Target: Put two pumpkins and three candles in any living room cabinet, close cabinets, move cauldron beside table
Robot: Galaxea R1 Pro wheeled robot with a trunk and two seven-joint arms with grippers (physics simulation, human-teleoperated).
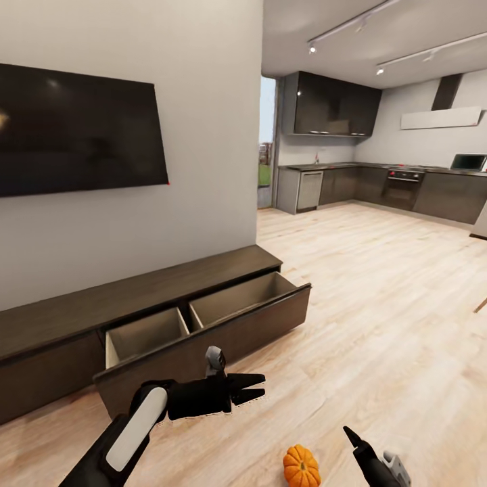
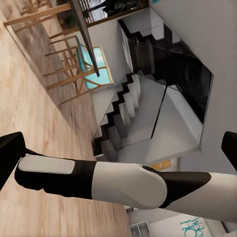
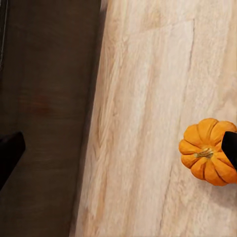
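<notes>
Cabinet (image 1: 135, 304) drawer (image 1: 203, 318) pulled out, pumpkin (image 1: 302, 466) on floor (image 1: 379, 304).
L pincer (image 1: 253, 389) spread open by drawer front; R pincer (image 1: 352, 436) near pumpkin, prongs apart, nothing gripped.

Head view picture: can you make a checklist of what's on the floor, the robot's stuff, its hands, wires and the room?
Surface: light wood plank floor.
Job's things: one orange pumpkin on the floor, near the right gripper; cabinet with one drawer pulled open, its two compartments bare.
Clutter: nothing seen.
Grippers: left gripper in front of the drawer, fingers wide apart, holding nothing; right gripper's fingers spread wide in the wrist view, empty.
Cables: nothing seen.
Surroundings: black television on the wall; dark kitchen behind.
</notes>
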